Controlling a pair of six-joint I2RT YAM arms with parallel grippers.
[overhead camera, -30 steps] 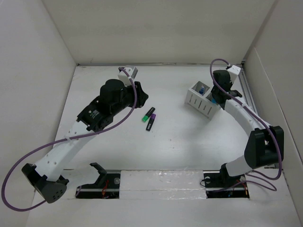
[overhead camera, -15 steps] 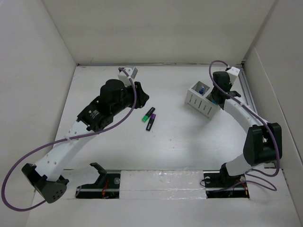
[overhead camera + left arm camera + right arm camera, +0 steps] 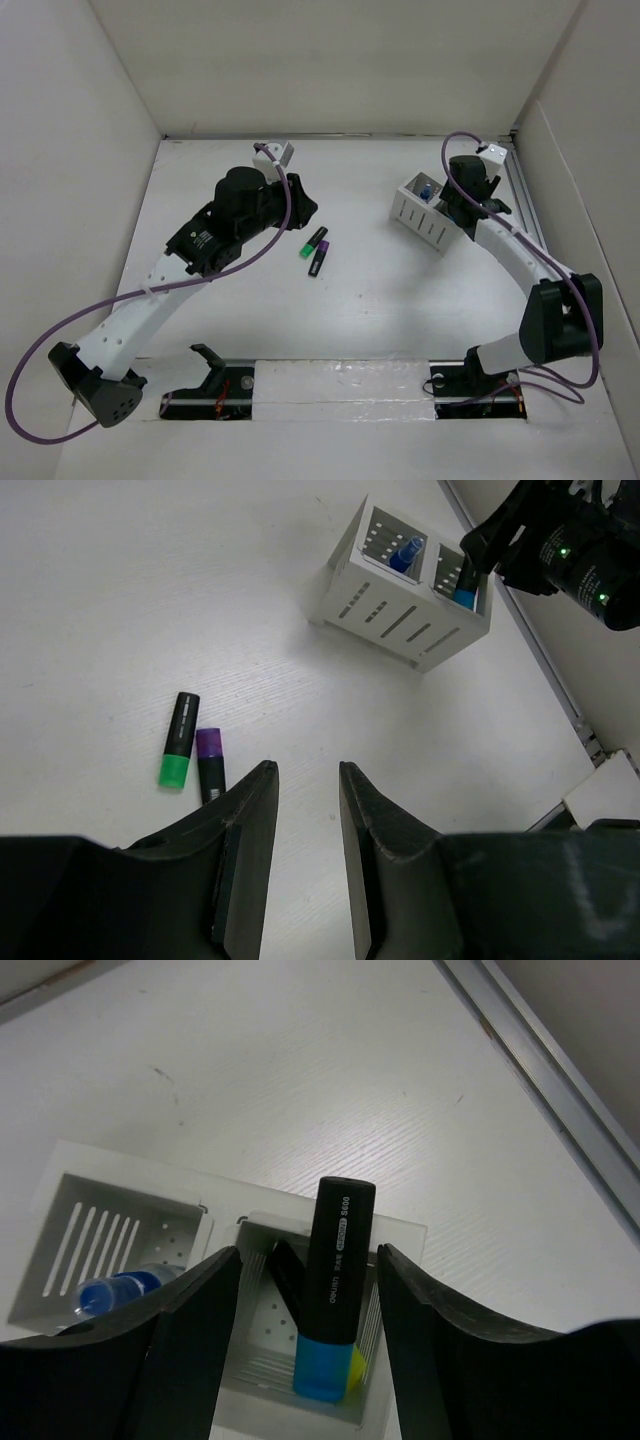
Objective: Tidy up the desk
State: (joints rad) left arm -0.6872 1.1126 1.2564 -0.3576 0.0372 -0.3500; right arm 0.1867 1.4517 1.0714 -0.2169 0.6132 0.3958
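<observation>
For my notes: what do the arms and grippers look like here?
The left arm and right arm match: white links, bulky black joint housings, a purple cable looping along each. The left bears small white lettering on a black housing. The left gripper and right gripper have dark grey, curved jaws.

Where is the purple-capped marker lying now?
Left wrist view, lower left: the purple-capped marker lies on the desk beside the green-capped marker, beyond the left gripper.

The left arm (image 3: 140, 305) and right arm (image 3: 510, 245) share white links, black joint housings and bases, looping purple cables (image 3: 70, 320) and dark grey tool fingers (image 3: 245, 860).
</observation>
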